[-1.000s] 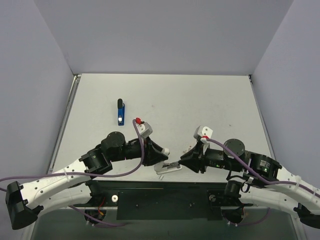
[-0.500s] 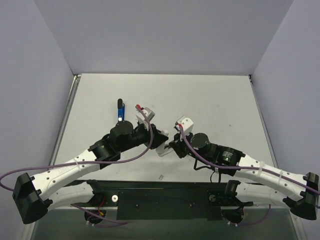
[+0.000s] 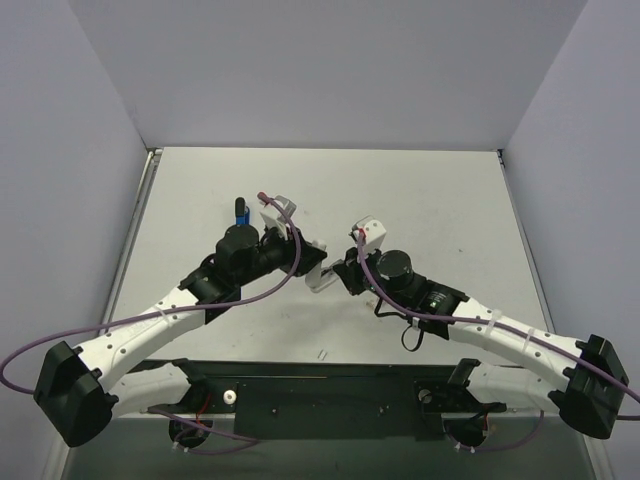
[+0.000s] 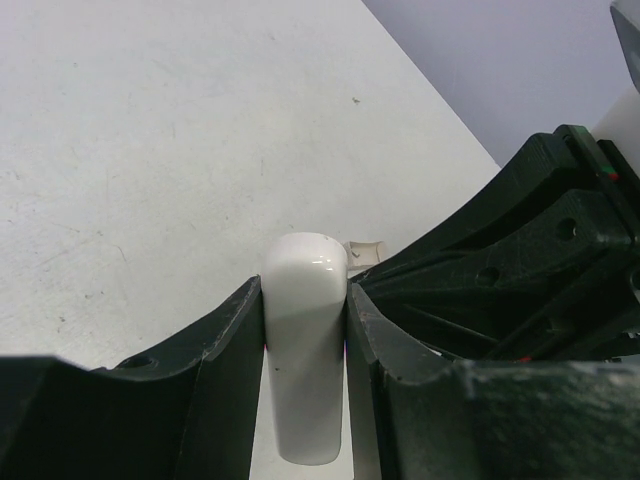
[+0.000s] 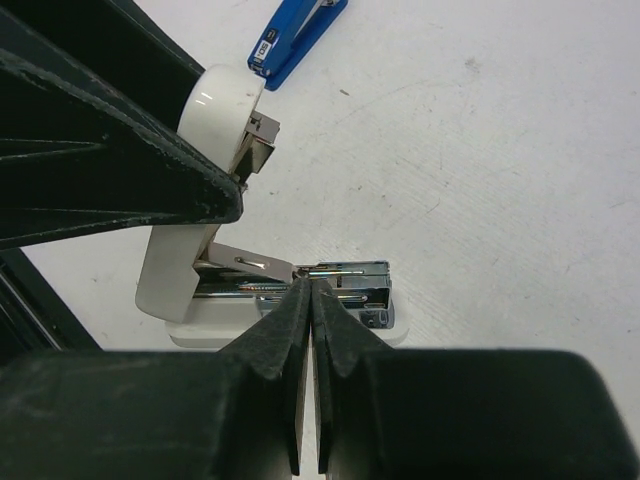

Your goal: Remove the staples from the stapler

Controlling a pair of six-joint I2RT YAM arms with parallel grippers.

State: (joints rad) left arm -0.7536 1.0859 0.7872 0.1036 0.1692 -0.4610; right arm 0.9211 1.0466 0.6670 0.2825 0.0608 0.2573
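Seemingly hinged open, glossy white stapler [image 5: 172,270] sits clamped in left hand [image 4: 303,300]; right hand [image 5: 311,300] pressed together.

Top camera looks down over the table [image 3: 430,190]; both close wrist cameras share the white stapler [image 5: 165,270].

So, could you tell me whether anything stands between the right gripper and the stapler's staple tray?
Nothing visible does: the left gripper holds the white stapler open, and the right gripper has its shut jaws at the metal tray; the blue stapler lies apart.
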